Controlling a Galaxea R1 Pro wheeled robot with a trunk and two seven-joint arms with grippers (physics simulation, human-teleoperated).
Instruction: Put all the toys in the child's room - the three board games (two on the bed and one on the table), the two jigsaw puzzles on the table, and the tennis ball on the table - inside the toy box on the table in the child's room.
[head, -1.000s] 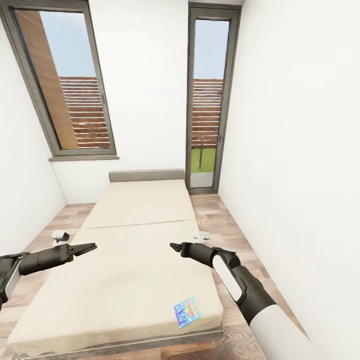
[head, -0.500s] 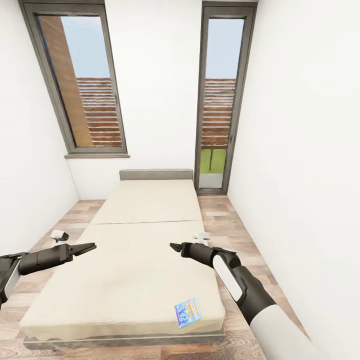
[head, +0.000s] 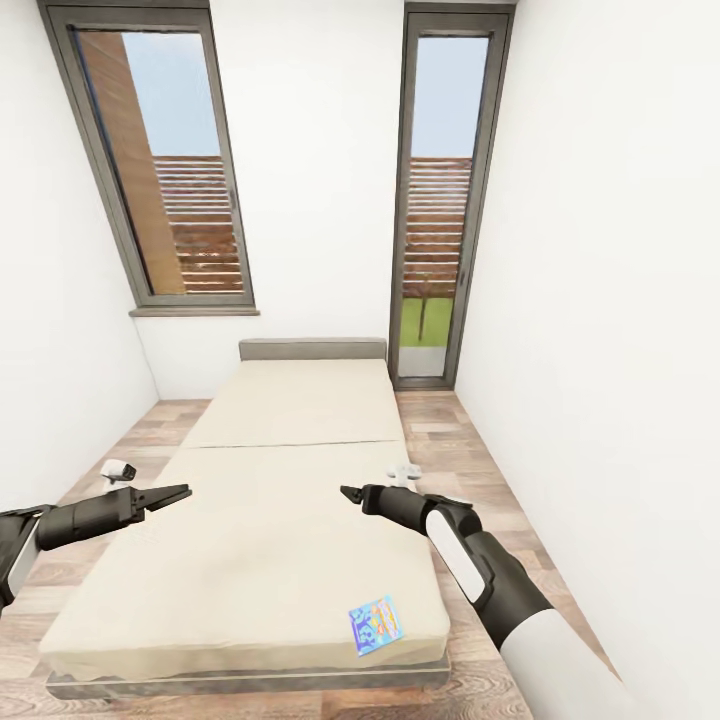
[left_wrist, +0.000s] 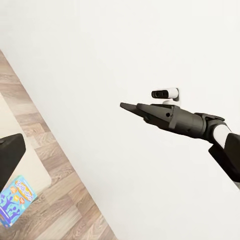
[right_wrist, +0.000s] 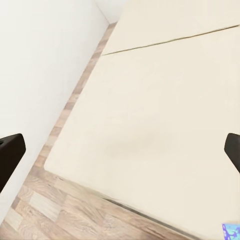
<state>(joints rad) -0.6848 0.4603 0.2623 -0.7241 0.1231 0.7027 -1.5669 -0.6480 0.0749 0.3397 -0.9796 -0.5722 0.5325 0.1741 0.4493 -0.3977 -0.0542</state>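
Note:
The bed (head: 280, 470) has a plain cream top and fills the middle of the head view. One blue board game (head: 375, 625) lies flat near its front right corner; it also shows in the left wrist view (left_wrist: 15, 200) and the right wrist view (right_wrist: 231, 232). My left gripper (head: 180, 493) hovers over the bed's left edge, open and empty. My right gripper (head: 348, 492) hangs above the bed's middle, well behind the game, also open and empty; its fingertips (right_wrist: 10, 155) stand far apart. The table and toy box are out of view.
White walls close in on both sides, the right wall (head: 600, 350) near my right arm. Narrow strips of wood-plank floor (head: 470, 470) run along each side of the bed. Two tall windows (head: 180, 170) stand in the far wall behind the grey headboard (head: 312, 349).
The whole view shifted a second ago as the camera turned, sliding the bed and windows rightward. Over the last half second nothing moved. Both arms keep the same pose.

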